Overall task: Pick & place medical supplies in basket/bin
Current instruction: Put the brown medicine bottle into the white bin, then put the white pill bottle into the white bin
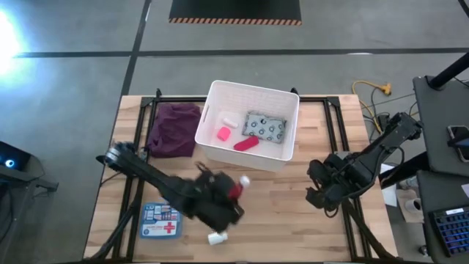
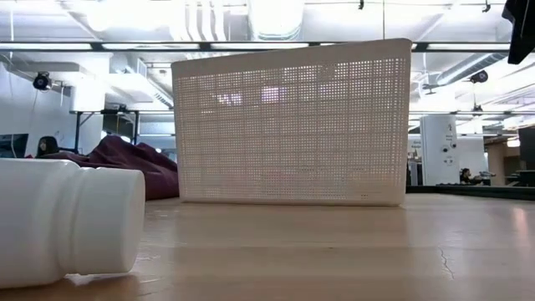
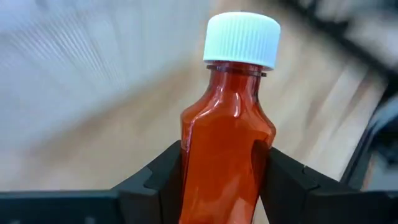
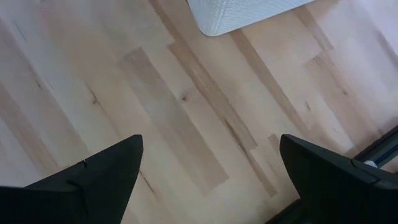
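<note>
My left gripper point(image 1: 231, 194) point(image 3: 225, 163) hovers over the table's near middle, shut on a red bottle point(image 1: 236, 189) with a white ribbed cap point(image 3: 242, 38). The white ribbed bin point(image 1: 249, 121) point(image 2: 292, 121) stands at the far middle. In it lie a pink cube point(image 1: 223, 134), a red tube point(image 1: 245, 144), a grey-green packet point(image 1: 264, 127) and a white vial point(image 1: 229, 119). The blue-white first-aid box point(image 1: 160, 220) lies flat near the near edge. A white bottle point(image 1: 218, 237) point(image 2: 67, 221) lies on its side beside it. My right gripper point(image 1: 322, 189) point(image 4: 211, 180) is open above bare table on the right. My left gripper pinches the red bottle by its flat body point(image 3: 211, 162), below the shoulder, one finger point(image 3: 165, 171) on each side point(image 3: 283, 174). The neck and cap stick out past the fingertips, toward the bin. The bottle does not show at table height in the low view, so it is lifted clear.
A purple cloth point(image 1: 174, 128) point(image 2: 125, 159) lies bunched against the bin's left side. Bare wood spreads between the bin and the near edge and under the right gripper point(image 4: 186, 93). The bin's near corner point(image 4: 236, 15) shows ahead of the right gripper.
</note>
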Motion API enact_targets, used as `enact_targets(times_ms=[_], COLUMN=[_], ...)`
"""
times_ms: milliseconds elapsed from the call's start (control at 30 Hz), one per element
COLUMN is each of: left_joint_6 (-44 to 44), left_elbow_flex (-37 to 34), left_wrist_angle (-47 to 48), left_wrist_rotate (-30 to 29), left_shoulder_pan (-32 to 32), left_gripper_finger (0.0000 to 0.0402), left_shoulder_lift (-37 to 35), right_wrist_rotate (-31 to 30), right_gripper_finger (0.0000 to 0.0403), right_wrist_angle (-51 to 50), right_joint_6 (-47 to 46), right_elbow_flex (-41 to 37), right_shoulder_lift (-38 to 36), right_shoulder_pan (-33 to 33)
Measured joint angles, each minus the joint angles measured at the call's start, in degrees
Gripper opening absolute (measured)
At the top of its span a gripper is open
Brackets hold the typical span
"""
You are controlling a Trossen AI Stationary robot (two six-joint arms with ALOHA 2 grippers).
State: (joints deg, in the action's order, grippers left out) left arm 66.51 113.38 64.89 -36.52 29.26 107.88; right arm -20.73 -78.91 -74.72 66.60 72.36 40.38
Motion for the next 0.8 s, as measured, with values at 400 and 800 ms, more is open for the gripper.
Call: enact_targets(times_ms=[400,800], left_joint_6=[-37.5,-39.6], left_elbow_flex=[0.0,-0.1], left_wrist_angle=[-0.5,1.8], left_wrist_rotate=[-2.1,17.1], left_shoulder_pan=[-28.4,-32.8], left_gripper_finger=[0.0184,0.0330], left_shoulder_lift=[-11.7,-13.0], right_wrist_rotate=[-3.4,-6.0], right_gripper_finger=[0.0370,0.0370], right_wrist_angle=[3.8,15.0], right_joint_6=[-0.6,6.9], right_elbow_flex=[-0.2,-0.2], right_shoulder_lift=[0.0,0.1], right_shoulder_pan=[0.0,1.2])
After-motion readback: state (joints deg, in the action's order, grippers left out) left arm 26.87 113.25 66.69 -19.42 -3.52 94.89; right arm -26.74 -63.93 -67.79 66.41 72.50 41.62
